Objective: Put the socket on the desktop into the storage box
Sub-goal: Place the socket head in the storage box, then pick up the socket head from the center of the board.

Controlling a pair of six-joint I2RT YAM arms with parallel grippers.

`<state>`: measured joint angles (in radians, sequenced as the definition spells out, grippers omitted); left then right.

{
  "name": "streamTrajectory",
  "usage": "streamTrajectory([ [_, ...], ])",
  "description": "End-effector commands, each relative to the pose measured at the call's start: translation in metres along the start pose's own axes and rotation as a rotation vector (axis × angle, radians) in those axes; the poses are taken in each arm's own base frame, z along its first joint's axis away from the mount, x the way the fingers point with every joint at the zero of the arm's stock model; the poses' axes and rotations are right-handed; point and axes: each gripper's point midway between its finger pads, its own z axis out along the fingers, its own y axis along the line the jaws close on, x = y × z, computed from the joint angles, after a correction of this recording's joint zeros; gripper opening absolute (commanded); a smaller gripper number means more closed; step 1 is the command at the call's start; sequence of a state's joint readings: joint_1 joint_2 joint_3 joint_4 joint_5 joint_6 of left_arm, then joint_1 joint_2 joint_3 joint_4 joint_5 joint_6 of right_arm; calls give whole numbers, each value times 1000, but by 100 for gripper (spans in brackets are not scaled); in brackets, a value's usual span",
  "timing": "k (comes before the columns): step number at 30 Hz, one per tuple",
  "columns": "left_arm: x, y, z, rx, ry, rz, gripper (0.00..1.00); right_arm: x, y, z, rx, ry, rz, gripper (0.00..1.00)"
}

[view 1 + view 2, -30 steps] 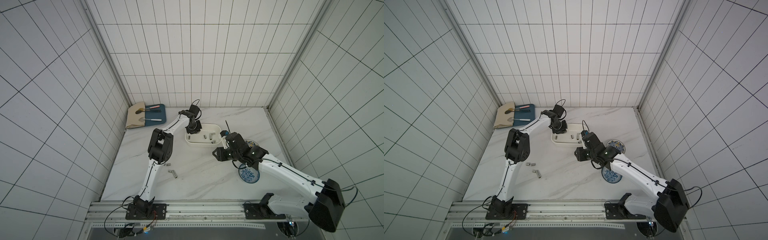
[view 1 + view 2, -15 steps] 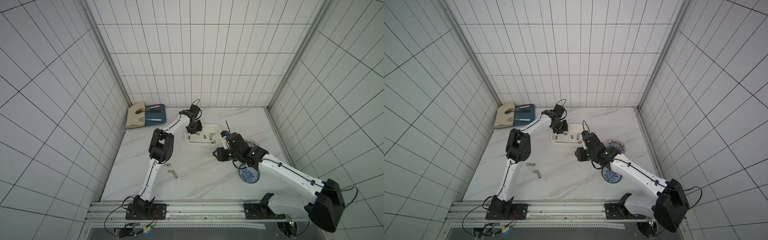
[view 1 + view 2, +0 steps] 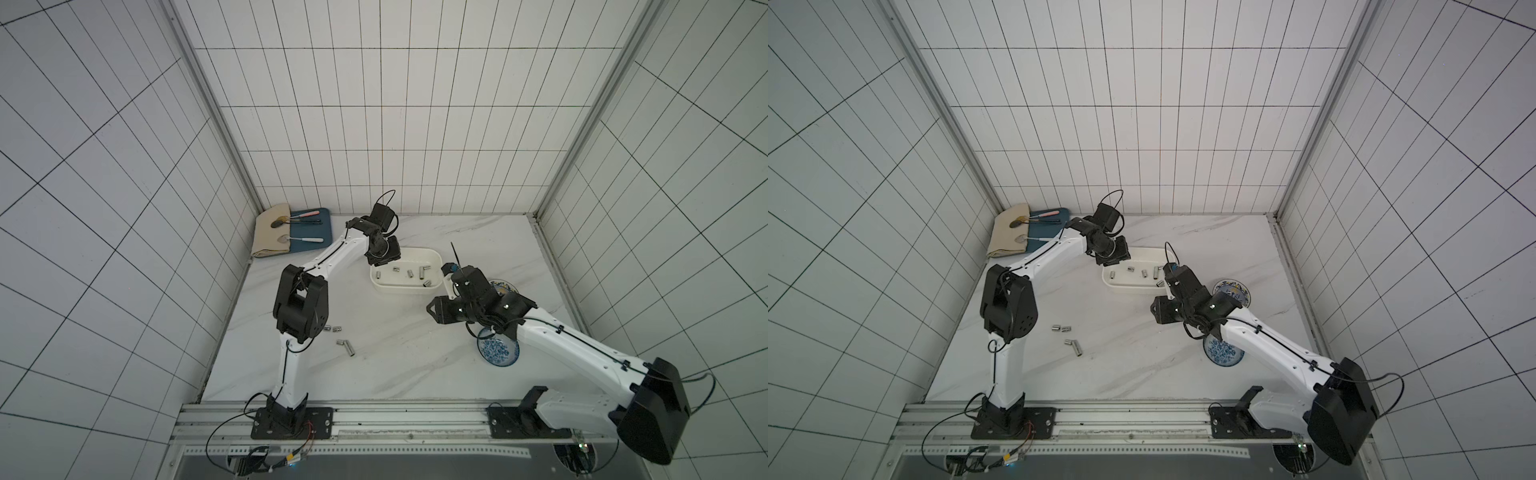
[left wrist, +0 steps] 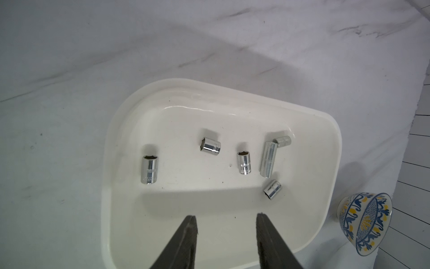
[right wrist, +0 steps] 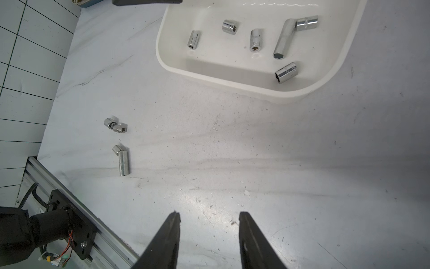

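Top views high overhead, wrist views close above, all sharing storage box (image 3: 404,288)

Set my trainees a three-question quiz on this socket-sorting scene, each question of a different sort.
1. How many sockets lie inside the storage box?
2. True or false: the jaws of the left arm grip a socket.
3. The jaws of the right arm hang above: A) bare desktop, B) the storage box, C) loose sockets.
Key: 1. six; 2. false, they stand open and empty; 3. A.
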<state>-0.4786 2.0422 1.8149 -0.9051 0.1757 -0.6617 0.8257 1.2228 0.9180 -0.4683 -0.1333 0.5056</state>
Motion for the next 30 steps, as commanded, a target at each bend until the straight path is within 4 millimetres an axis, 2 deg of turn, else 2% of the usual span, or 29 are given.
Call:
streamTrajectory([
  [1, 6, 3, -14, 7, -41, 15, 48, -1, 2, -4, 13, 1, -26, 45],
  [7, 25, 27, -46, -37, -89, 6, 49, 1, 13, -2, 0, 12, -46, 45],
  [16, 77, 73, -74, -90, -97, -48, 54, 3, 27, -3, -5, 9, -83, 45],
  [25, 136, 115, -90, -124, -72, -124, 54, 8, 38, 3, -8, 17, -111, 45],
  [30, 167, 133, -90, -146, -42, -166, 54, 9, 44, 8, -21, 22, -120, 45],
])
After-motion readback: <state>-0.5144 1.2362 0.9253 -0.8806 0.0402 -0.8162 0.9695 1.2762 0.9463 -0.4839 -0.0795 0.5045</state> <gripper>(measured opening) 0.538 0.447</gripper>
